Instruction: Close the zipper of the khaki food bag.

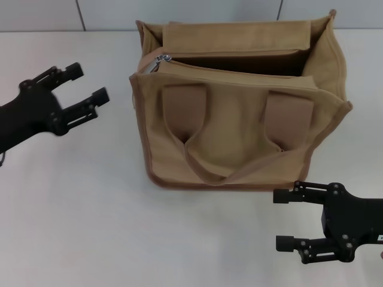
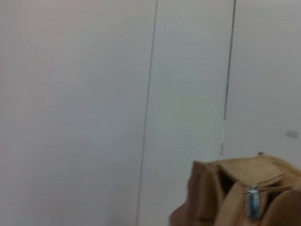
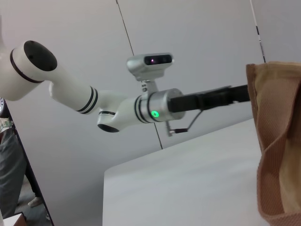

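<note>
Khaki food bag (image 1: pixel 239 128): boxy tote in tan woven canvas, darker brown trim along edges and base, two flat brown rectangular patches on the near face, soft strap handle drooping in a loop between them. Upright on white table (image 1: pixel 84 227), toward the far middle. Mouth gaping, dark interior visible; far panel standing up, right side gusset folded outward.

Zipper (image 1: pixel 163 58): khaki tape along the near top edge; small silver metal slider at the bag's left far corner, track unclosed. Slider also seen in left wrist view as a bright metallic tab on the corner of the bag.

Left gripper (image 1: pixel 84 84): black, two slim fingers spread wide apart, empty, hovering left of the bag, near the slider corner but apart from it.

Right gripper (image 1: pixel 286 220): black, fingers parallel and well separated, empty, low at the near right, just in front of the bag's lower corner, no contact.

Backdrop: pale grey wall panels (image 2: pixel 94 94) with thin dark seams.
</note>
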Controlling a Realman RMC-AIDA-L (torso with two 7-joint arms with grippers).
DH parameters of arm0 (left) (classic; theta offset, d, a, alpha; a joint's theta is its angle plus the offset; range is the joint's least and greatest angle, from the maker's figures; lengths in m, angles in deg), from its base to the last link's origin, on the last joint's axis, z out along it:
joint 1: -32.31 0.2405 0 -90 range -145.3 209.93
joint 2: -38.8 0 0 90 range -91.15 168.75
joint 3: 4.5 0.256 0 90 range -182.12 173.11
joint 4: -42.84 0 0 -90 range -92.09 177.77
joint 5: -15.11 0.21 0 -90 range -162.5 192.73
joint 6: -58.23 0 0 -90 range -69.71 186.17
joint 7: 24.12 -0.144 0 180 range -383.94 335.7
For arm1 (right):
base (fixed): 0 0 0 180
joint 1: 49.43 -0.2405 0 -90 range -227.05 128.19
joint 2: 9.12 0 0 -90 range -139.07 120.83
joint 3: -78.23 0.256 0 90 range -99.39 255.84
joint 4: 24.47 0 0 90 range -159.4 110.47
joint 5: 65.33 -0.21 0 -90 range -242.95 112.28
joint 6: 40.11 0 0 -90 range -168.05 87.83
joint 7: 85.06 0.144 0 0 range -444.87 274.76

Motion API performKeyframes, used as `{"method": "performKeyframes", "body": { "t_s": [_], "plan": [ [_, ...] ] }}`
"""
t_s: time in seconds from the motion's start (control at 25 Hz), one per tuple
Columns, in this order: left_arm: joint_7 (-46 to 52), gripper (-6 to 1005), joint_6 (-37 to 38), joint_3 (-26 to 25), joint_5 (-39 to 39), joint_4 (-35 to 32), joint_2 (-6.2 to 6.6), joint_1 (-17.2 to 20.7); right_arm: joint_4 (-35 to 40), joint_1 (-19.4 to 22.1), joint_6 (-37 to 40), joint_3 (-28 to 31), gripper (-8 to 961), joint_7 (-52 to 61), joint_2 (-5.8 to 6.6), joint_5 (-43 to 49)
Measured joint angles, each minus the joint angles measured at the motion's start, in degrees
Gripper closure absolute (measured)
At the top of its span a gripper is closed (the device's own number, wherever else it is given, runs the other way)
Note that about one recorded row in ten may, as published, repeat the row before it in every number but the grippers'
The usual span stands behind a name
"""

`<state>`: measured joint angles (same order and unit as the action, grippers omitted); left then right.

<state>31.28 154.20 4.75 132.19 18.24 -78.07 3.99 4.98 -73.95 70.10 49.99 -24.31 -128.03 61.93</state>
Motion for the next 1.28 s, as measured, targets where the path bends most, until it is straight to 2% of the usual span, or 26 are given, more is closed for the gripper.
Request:
{"method": "performKeyframes", "body": {
  "t_s": [0.04,0.16,0.32,0.56,0.72,0.92,1.04,1.16,1.28],
  "plan": [
    [-0.8,206,-3.1,0.1,0.2,0.0,-0.67,-1.2,0.0,0.0,0.0,0.1,140,0.0,0.00,0.0],
    [-1.6,209,-5.6,2.0,0.5,0.0,-1.24,-2.6,0.0,0.2,0.0,0.4,140,-0.1,0.00,0.0],
    [-2.0,213,-8.1,7.4,0.2,0.0,-1.58,-4.4,0.0,0.3,0.0,0.6,139,-0.1,0.00,0.0],
    [-3.1,218,-12.4,7.7,0.1,1.7,-1.72,-6.6,0.0,0.3,0.0,0.7,140,-0.1,-0.01,0.0],
    [-3.5,351,-13.5,7.6,-0.2,2.1,-1.69,-7.0,0.0,0.3,0.0,0.7,140,0.0,-0.01,0.0],
    [-3.6,533,-13.4,7.8,-6.1,2.2,-1.73,-5.8,0.0,0.3,0.0,1.4,141,0.1,-0.01,0.0],
    [-3.8,658,-11.1,7.9,-8.0,2.3,-1.57,-4.8,0.0,0.4,0.1,1.5,140,0.1,-0.01,0.0],
    [-4.1,728,-5.0,7.8,-8.2,2.3,-1.42,-4.3,0.0,0.4,0.6,1.9,140,0.3,-0.01,-0.1],
    [-3.8,799,-2.7,7.8,-8.2,2.1,-1.41,-4.3,-0.5,0.3,1.7,2.1,140,1.0,-0.01,-0.8]
  ]
}}
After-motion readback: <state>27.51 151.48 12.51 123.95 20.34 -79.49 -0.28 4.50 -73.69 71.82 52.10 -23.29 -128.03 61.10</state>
